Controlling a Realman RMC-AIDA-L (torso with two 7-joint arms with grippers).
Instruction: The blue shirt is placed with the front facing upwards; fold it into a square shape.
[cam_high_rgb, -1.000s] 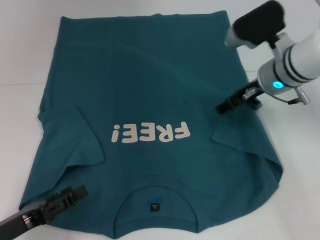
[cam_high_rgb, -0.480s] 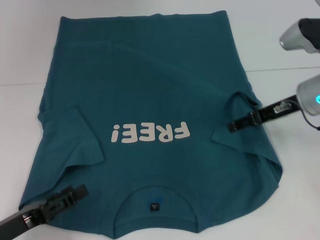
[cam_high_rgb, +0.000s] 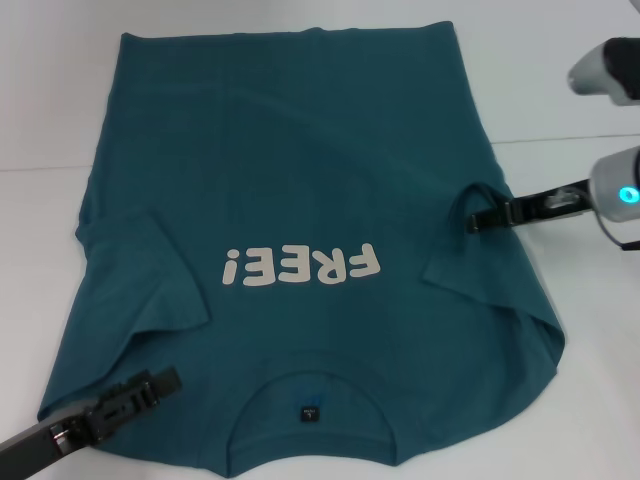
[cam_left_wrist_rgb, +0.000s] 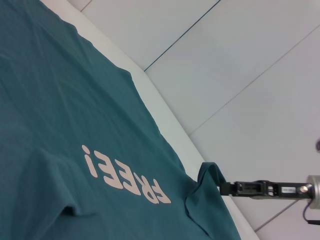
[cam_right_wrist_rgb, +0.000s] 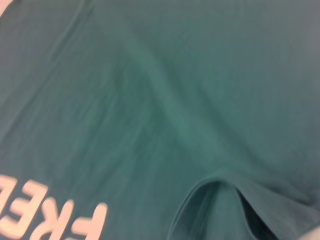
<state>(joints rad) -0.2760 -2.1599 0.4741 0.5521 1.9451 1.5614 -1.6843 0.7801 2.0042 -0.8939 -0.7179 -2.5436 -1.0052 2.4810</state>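
Observation:
The blue shirt (cam_high_rgb: 290, 150) lies flat on the white table (cam_high_rgb: 590, 340), its white "FREE!" lettering (cam_high_rgb: 300, 266) facing up and its collar (cam_high_rgb: 310, 395) at the near edge. My right gripper (cam_high_rgb: 476, 221) reaches in from the right and is open at the edge of the right sleeve (cam_high_rgb: 480, 195), which stands up in a small loop. The left wrist view shows that same spot, the right gripper (cam_left_wrist_rgb: 221, 188) at the raised cloth (cam_left_wrist_rgb: 207, 175). My left gripper (cam_high_rgb: 160, 385) sits low over the shirt's near left shoulder. In the right wrist view the shirt (cam_right_wrist_rgb: 175, 75) fills the picture.
Bare white table (cam_high_rgb: 40, 230) runs to the left and right of the shirt. The far hem (cam_high_rgb: 290, 35) lies near the table's back. The left sleeve (cam_high_rgb: 150, 270) is folded in over the body.
My right gripper moved a little to the side and is still open at the right sleeve's edge lifted into a loop. The left gripper shifted very slightly.

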